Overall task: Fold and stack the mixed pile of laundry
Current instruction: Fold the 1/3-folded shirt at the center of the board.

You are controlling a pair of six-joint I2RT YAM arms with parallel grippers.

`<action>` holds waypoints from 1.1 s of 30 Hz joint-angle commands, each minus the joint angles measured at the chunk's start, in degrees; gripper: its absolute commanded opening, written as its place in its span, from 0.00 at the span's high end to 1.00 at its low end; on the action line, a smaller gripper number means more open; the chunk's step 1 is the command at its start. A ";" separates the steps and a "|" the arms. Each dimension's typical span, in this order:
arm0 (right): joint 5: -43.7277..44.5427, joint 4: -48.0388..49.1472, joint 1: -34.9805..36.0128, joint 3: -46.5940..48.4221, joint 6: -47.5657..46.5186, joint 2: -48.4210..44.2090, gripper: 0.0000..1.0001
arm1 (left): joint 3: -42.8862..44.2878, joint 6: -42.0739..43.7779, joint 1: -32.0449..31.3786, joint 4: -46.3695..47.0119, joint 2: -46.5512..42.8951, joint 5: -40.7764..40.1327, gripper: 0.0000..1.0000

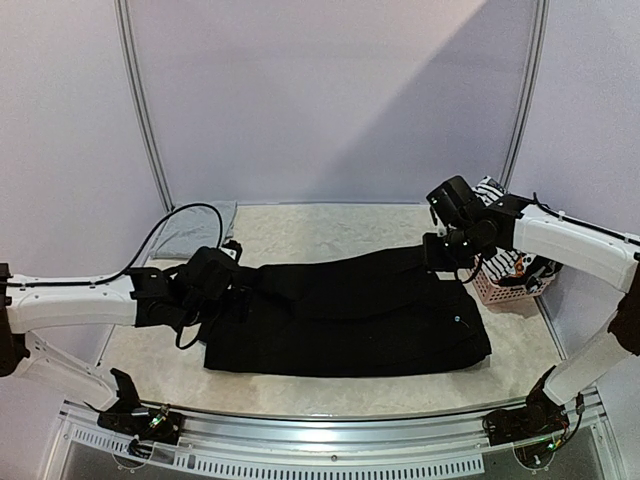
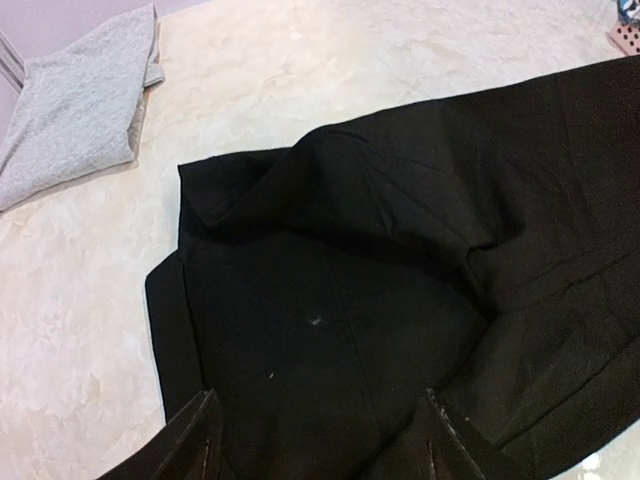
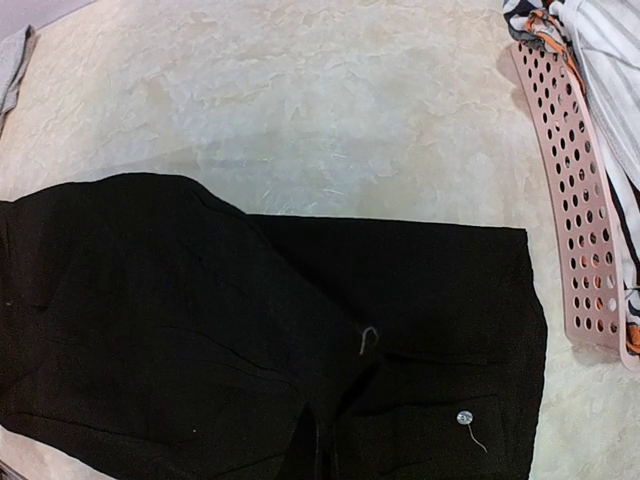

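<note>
The large black trousers [image 1: 350,315] lie spread across the middle of the table. They also fill the left wrist view [image 2: 400,250] and the right wrist view [image 3: 200,320]. My left gripper [image 1: 235,290] is open just above their left end, with the two fingers [image 2: 195,440] wide apart over the cloth and nothing between them. My right gripper [image 1: 445,255] is at the trousers' far right part. Its fingers [image 3: 318,450] are together, and the folds of black cloth run into them. The light grey trousers [image 1: 195,228] lie folded at the back left.
A pink perforated basket [image 1: 500,290] stands at the right edge and also shows in the right wrist view [image 3: 575,200]. It holds a white black-striped piece [image 1: 492,188] and other garments. A black cable [image 1: 165,225] loops over the back left. A metal rail [image 1: 320,415] runs along the near edge.
</note>
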 commanded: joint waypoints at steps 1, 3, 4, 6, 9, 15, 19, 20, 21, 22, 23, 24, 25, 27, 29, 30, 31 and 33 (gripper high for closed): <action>1.99 -0.09 -1.78 -1.16 -0.59 0.07 1.00 | 4.12 2.27 1.38 2.78 4.00 1.36 0.34; 1.59 0.43 -2.45 -1.39 -1.17 0.93 1.00 | 5.77 2.69 1.61 2.96 5.57 1.69 0.34; 1.54 0.61 -2.73 -1.53 -1.30 1.21 1.00 | 6.38 2.83 1.70 3.07 6.30 1.86 0.34; 1.53 1.05 -3.22 -1.69 -1.65 2.00 1.00 | 7.42 3.05 2.03 3.13 7.49 2.13 0.35; 1.66 1.29 -4.08 -2.13 -1.89 2.96 1.00 | 8.40 3.31 2.55 3.07 8.90 2.70 0.35; 1.68 2.75 -6.84 -3.88 -2.57 5.92 1.00 | 9.40 3.76 3.59 3.31 11.42 3.97 0.35; 1.44 3.61 -8.39 -5.23 -2.37 7.76 1.00 | 9.48 3.72 3.77 3.50 12.19 4.18 0.35; 1.49 3.57 -8.58 -5.63 -2.05 8.32 1.00 | 9.48 3.76 3.85 3.51 12.22 4.18 0.36; 1.45 3.65 -8.66 -5.77 -1.89 8.70 1.00 | 9.49 3.76 3.93 3.51 12.33 4.18 0.35; 1.36 3.74 -8.81 -6.01 -1.69 9.18 1.00 | 9.46 3.76 4.02 3.52 12.38 4.26 0.35; 1.09 3.78 -9.02 -6.24 -1.51 9.59 1.00 | 9.41 3.72 4.08 3.44 12.44 4.27 0.36; 0.73 3.98 -9.23 -6.42 -1.46 10.17 1.00 | 9.40 3.76 4.17 3.46 12.53 4.30 0.36; 0.54 4.10 -9.36 -6.37 -1.52 10.73 1.00 | 9.39 3.76 4.21 3.42 12.62 4.42 0.36; 0.56 4.35 -9.68 -6.48 -1.38 12.15 0.99 | 9.39 3.76 4.30 3.42 12.82 4.60 0.36; 0.57 4.90 -9.79 -6.51 -1.45 13.42 0.99 | 9.32 3.76 4.36 3.41 12.91 4.77 0.36; 0.68 5.06 -9.96 -6.39 -1.50 14.38 0.99 | 9.24 3.72 4.39 3.43 12.93 4.79 0.36; 0.80 5.31 -10.14 -6.42 -1.53 14.92 1.00 | 9.14 3.76 4.39 3.44 12.86 4.80 0.36; 0.94 5.59 -10.71 -6.21 -1.71 16.07 1.00 | 8.84 3.76 4.39 3.34 12.84 4.69 0.36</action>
